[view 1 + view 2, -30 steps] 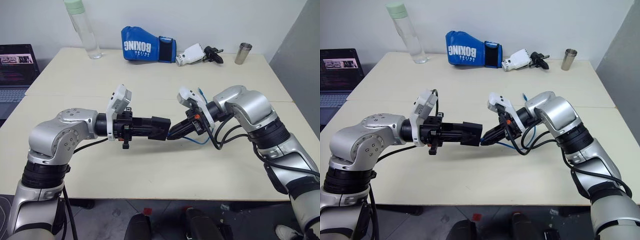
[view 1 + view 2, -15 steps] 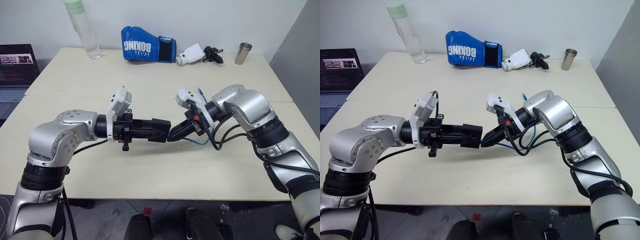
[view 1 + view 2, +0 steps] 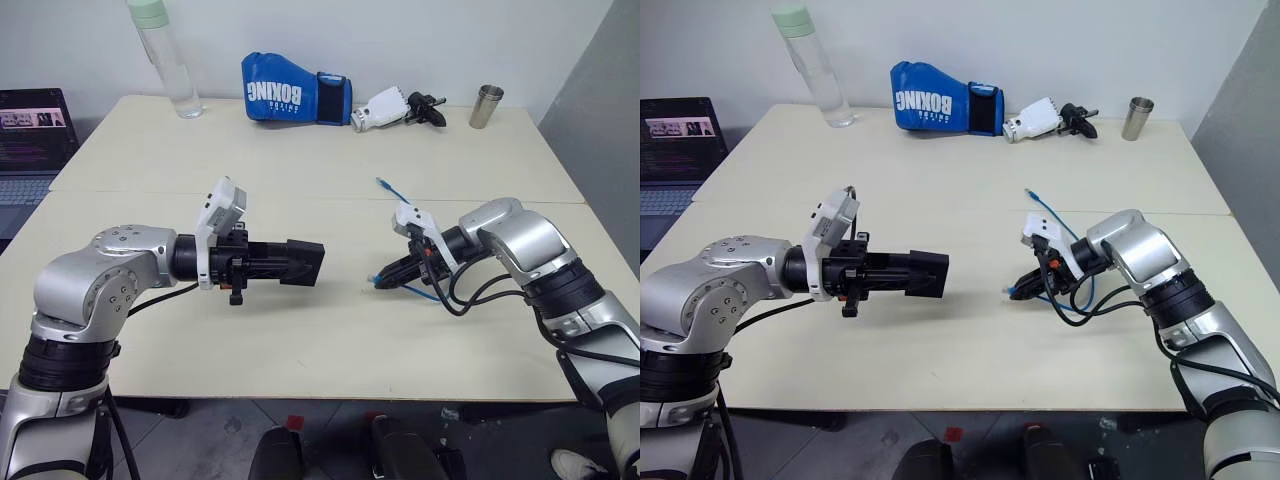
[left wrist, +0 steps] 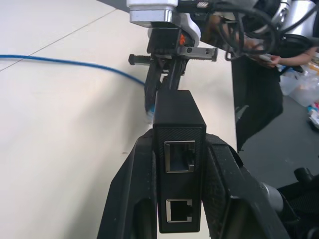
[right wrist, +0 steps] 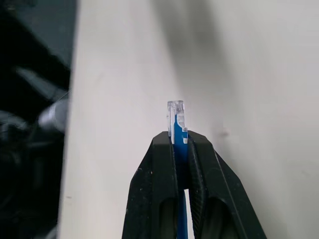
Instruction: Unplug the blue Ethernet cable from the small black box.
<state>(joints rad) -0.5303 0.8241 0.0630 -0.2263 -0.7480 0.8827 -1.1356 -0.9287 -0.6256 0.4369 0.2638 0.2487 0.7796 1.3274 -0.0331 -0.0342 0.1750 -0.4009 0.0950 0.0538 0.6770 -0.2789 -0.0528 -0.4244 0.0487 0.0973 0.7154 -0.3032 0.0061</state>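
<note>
The small black box [image 3: 302,262] sits clamped between the two black fingers of the left gripper [image 4: 179,164], held up off the table [image 3: 300,170] and pointing across toward the other arm. From the left wrist camera the box fills the gap between the fingers [image 4: 132,194], and the face turned to that camera shows two square ports, one above the other, both with nothing plugged in.

The blue Ethernet cable [image 3: 425,290] is free of the box. Its clear plug [image 5: 175,112] sticks out just past the tips of the right gripper [image 3: 385,281], which is pinched tight on the blue cord right behind the plug. Taking the box as the mark, the plug is off to the robot's right of it, well apart, and lower, close to the tabletop. The rest of the cord loops back under the right wrist among the thick black robot cables [image 3: 470,295], and its other end [image 3: 382,183] curls upward above the wrist, farther from the box than the held plug.

Beyond the box, on the far side of the table, lie a blue boxing glove [image 3: 295,92], a white-and-black device [image 3: 395,107] just beside the glove, and a metal cup [image 3: 487,106] further to the robot's right. A clear bottle with a pale green cap [image 3: 165,55] stands at the far left corner. A laptop [image 3: 30,140] sits off the table's left edge.
</note>
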